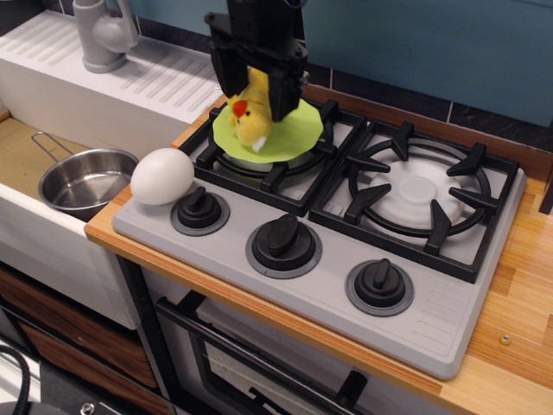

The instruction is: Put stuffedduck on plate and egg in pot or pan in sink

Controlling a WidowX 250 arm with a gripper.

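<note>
Yellow stuffedduck [250, 121]: clamped in closed pincer [257, 86], tilted over plate [281, 131]. Risk: release near rim, toy rolls off onto grate.

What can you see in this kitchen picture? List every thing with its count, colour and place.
stuffed duck: 1, yellow, between the gripper fingers above the plate
plate: 1, lime green, rear-left burner
egg: 1, white, stove's front-left corner
saucepan: 1, steel, in the sink
sink: 1, white with tan floor, left
faucet: 1, grey, on the drainboard
stove: 1, grey, centre
knobs: 3, black, stove front
gripper: 1, black, closed on the duck
</note>
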